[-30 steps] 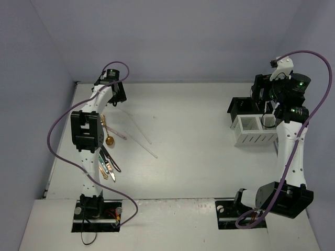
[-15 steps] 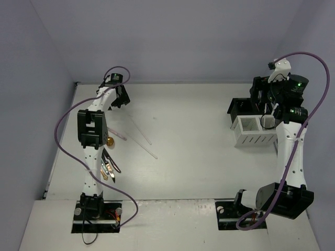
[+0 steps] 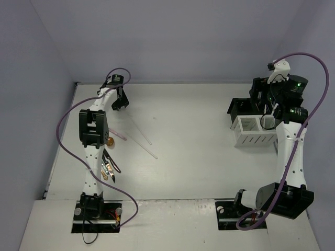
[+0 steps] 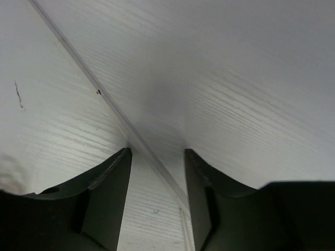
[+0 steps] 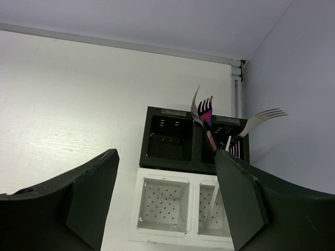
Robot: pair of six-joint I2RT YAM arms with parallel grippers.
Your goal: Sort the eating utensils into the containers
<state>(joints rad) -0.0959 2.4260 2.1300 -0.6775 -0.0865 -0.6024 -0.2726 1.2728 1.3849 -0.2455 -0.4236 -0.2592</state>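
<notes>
**Left tool over a pale stick, right tool parked above the bins**

The left tool [image 4: 157,151] is seen low on the counter [image 3: 199,130] with its jaws parted. A thin pale stick [image 4: 113,111] is straddled between them, though whether it's actually touched can't really be told. The right tool [image 5: 166,154] is held wide open with nothing in it, above the joined black bin [image 5: 167,111] and white bin [image 5: 140,198]. A pink-handled fork [image 5: 205,112] is stood in the black bin's right compartment. A gold spoon [image 3: 109,140] and knives [image 3: 111,165] are seen lying by the left arm.
</notes>
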